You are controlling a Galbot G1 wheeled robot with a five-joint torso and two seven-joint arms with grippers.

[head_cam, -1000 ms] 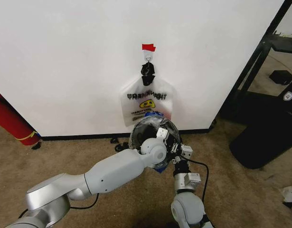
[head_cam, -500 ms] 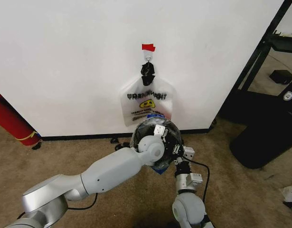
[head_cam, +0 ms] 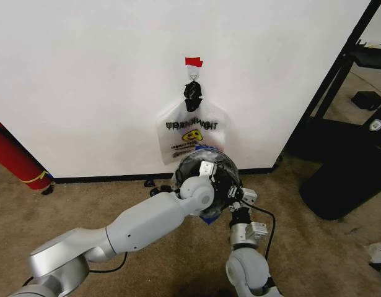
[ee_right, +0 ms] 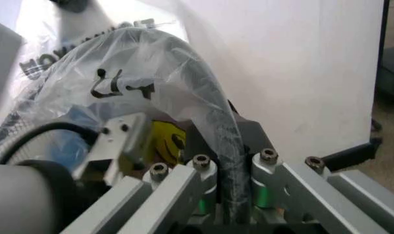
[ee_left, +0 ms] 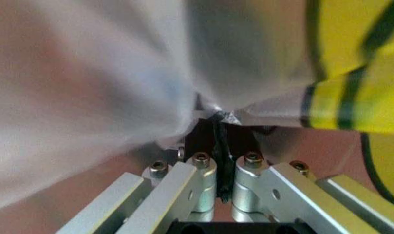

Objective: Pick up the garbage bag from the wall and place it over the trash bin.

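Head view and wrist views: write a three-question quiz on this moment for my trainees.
1. True or false: a smiley bag hangs from the hook.
2. The red tape sits: A above the hook, B on the carpet, C on a gripper.
3. Fill in: the left gripper and the right gripper are both shut on ____.
Key: 1 true; 2 A; 3 the garbage bag.

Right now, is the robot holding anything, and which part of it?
Yes. Both tools pinch the garbage bag over the trash bin: the left tool and the right tool each grip a bunched strip of its plastic.
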